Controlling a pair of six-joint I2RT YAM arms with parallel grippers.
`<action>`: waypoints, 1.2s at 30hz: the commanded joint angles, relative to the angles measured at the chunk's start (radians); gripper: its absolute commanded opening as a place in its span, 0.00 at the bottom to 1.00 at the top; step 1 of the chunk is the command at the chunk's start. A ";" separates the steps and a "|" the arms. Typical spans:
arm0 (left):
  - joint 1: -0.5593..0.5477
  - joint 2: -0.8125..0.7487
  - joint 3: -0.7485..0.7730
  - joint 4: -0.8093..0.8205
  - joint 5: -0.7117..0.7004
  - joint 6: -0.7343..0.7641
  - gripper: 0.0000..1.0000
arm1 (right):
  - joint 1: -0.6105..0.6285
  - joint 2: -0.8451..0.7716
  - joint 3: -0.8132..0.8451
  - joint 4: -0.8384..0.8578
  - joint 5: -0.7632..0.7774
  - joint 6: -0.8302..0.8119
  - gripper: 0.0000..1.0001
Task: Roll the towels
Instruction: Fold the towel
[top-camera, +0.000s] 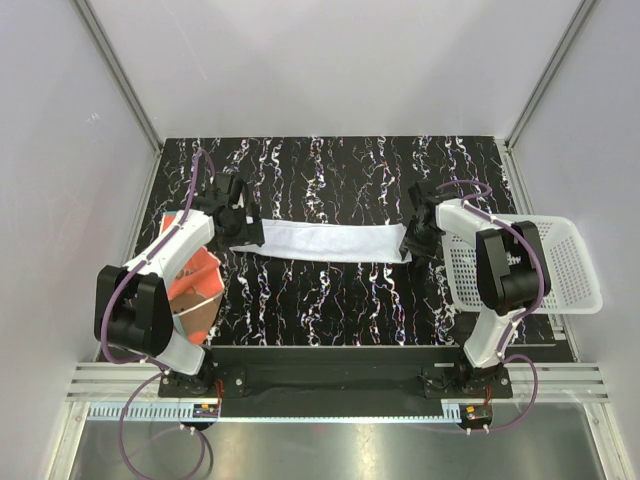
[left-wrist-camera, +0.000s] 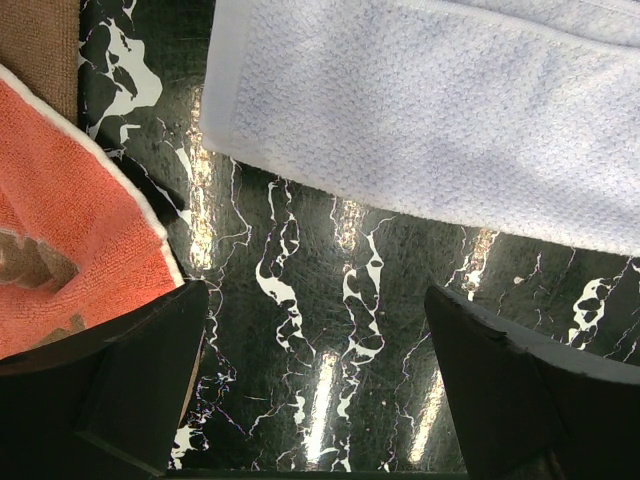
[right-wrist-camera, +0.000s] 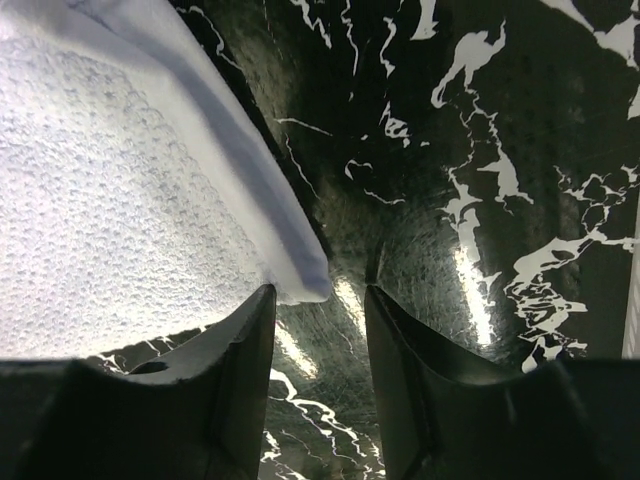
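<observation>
The white towel (top-camera: 320, 241) lies flat as a long folded strip across the middle of the black marbled table (top-camera: 330, 180). My left gripper (top-camera: 243, 228) is open wide over its left end; in the left wrist view the towel (left-wrist-camera: 440, 120) lies beyond the fingers and only bare table is between them. My right gripper (top-camera: 415, 243) is open at the strip's right end; in the right wrist view the towel's corner (right-wrist-camera: 130, 200) sits just past the tip of the left finger (right-wrist-camera: 235, 390). The orange towel (top-camera: 198, 285), brownish reverse showing, lies flat at the left under my left arm.
A white perforated plastic basket (top-camera: 560, 265) stands at the right edge, partly under my right arm. White enclosure walls ring the table. The orange towel's white-edged corner (left-wrist-camera: 70, 220) lies close to my left gripper's left finger.
</observation>
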 joint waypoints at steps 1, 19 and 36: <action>0.002 -0.032 0.014 0.034 0.004 0.000 0.95 | -0.002 0.023 0.039 0.009 0.063 0.012 0.48; 0.002 -0.052 0.018 0.031 0.016 0.002 0.95 | -0.001 0.008 0.094 -0.055 0.090 -0.019 0.00; -0.132 0.010 0.026 0.020 0.065 0.041 0.81 | -0.001 -0.158 0.260 -0.320 0.294 -0.099 0.00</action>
